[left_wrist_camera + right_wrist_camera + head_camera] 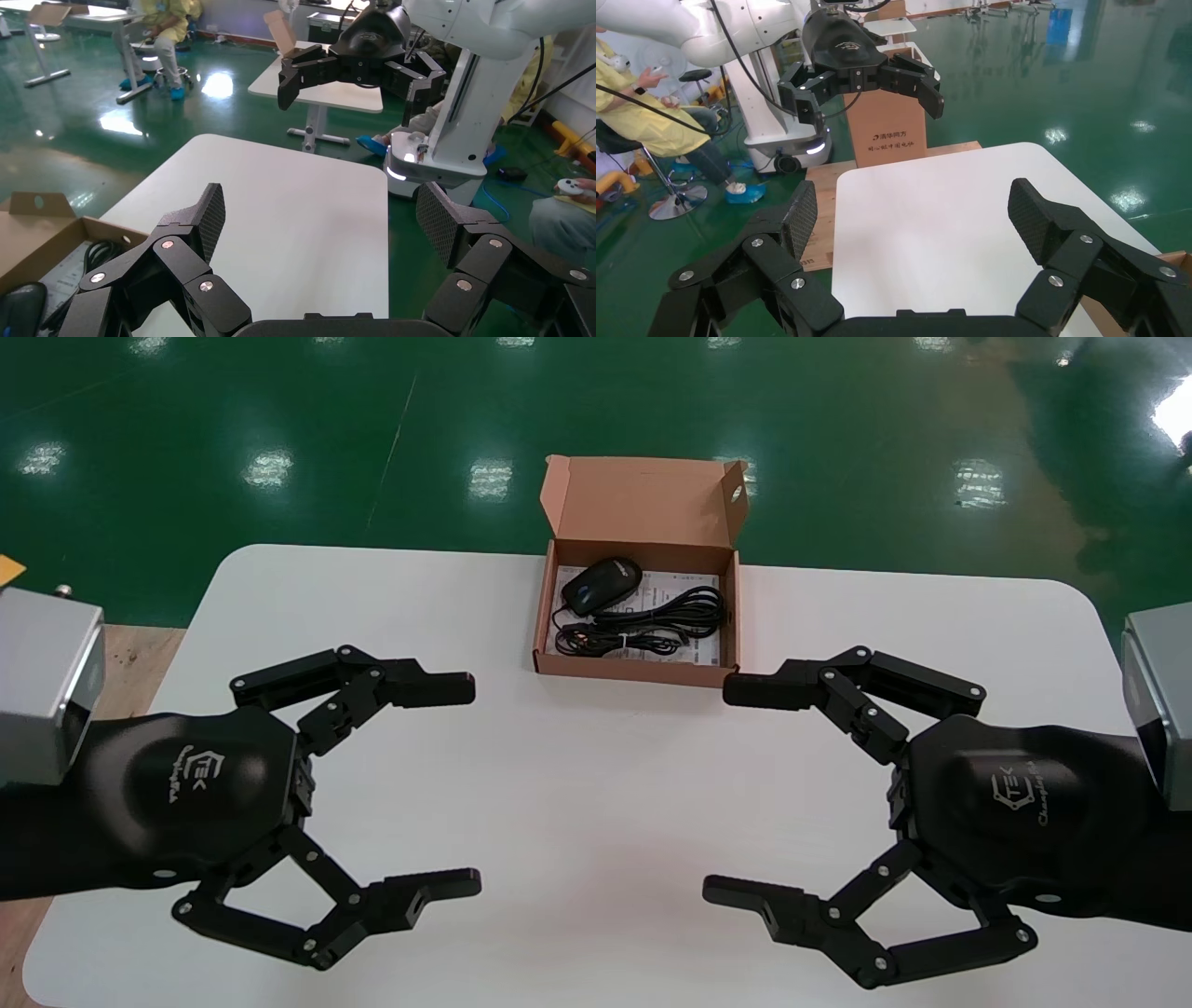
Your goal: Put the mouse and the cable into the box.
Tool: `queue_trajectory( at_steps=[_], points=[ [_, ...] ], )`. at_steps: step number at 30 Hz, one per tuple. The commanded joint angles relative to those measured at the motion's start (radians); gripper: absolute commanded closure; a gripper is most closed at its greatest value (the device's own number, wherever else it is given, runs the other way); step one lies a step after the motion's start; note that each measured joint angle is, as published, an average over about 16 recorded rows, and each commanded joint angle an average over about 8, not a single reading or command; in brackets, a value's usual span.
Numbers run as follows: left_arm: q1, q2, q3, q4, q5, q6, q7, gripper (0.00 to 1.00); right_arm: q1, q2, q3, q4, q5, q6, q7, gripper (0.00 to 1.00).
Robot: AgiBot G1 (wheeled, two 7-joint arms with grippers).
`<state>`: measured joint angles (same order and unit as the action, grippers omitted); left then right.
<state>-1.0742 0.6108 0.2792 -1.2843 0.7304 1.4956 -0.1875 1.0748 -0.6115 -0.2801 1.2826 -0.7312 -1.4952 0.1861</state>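
An open brown cardboard box (544, 617) sits at the far middle of the white table (596, 775), its lid standing up behind it. A black mouse (602, 584) lies inside at the back left. Beside it, a coiled black cable (652, 617) rests on a printed sheet. My left gripper (453, 784) hovers open over the near left of the table, nothing between its fingers. Mirroring it on the near right, my right gripper (736, 789) is open and holds nothing. The box corner (42, 232) and the cable (98, 253) show in the left wrist view.
Green floor surrounds the table. A wooden pallet (121, 663) lies off the table's left edge. In the wrist views, other tables, a seated person (638, 105) and a white robot base (436, 161) stand beyond the table.
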Motion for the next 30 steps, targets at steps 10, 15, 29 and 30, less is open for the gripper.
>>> queue_trajectory(
  at_steps=[10, 15, 29, 30],
  points=[
    [0.0, 0.0, 0.0, 0.001, 0.0, 0.0, 0.0, 0.0, 0.001, 0.0, 0.0, -0.001, 0.0, 0.001, -0.001, 0.0],
    [0.0, 0.0, 0.0, 0.001, 0.0, 0.0, 0.0, 0.0, 0.001, 0.0, 0.0, -0.001, 0.0, 0.001, -0.001, 0.0],
    [0.0, 0.0, 0.0, 0.001, 0.0, 0.0, 0.0, 0.0, 0.001, 0.0, 0.0, -0.001, 0.0, 0.001, -0.001, 0.0],
    [0.0, 0.0, 0.0, 0.001, 0.0, 0.0, 0.0, 0.0, 0.001, 0.0, 0.0, -0.001, 0.0, 0.001, -0.001, 0.0]
  ],
)
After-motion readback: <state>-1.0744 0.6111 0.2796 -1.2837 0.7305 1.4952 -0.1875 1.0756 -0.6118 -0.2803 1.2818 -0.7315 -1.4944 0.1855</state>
